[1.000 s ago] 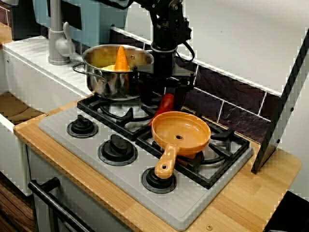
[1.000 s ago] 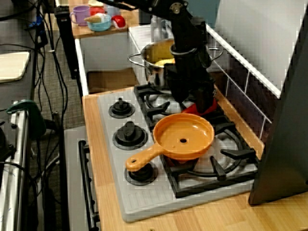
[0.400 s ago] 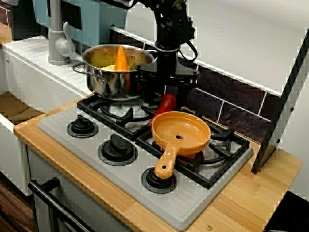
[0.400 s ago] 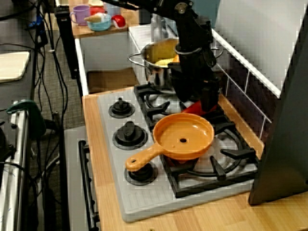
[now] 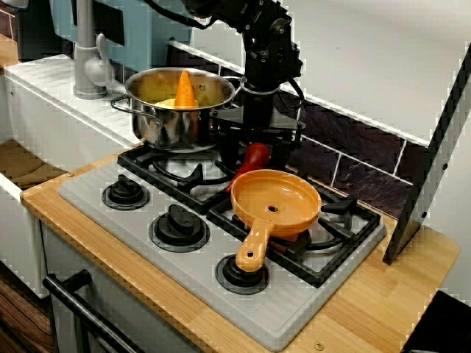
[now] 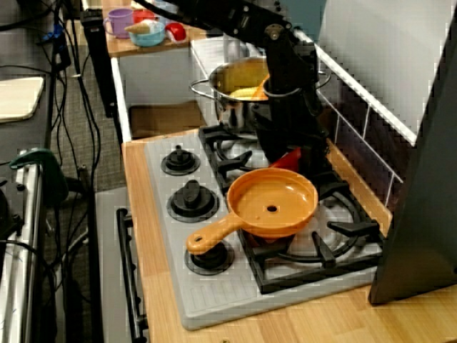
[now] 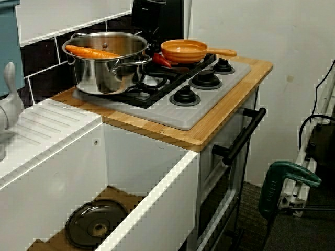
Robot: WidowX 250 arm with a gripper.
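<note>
From the front-corner view I have the gripper [image 5: 255,151] low over the rear of the stove grate [image 5: 176,173], fingers spread apart on either side of the red pepper [image 5: 249,165]. I cannot tell whether either finger touches it. The pepper lies on the grate directly under the tool, leaning against the orange frying pan [image 5: 291,195].

Room is tight. The dark tiled backsplash [image 5: 353,165] is close behind the gripper, the steel pot [image 5: 165,129] just beside it toward the sink, and the pan's rim just in front. The open space is straight up and out over the knobs [image 5: 179,224].

The pot holds a carrot [image 5: 184,90] lying across the top, plus something yellow [image 6: 243,93] that I cannot identify from the knob-side view. The pan shows only its bare bottom, with its handle pointing away from the tool.
</note>
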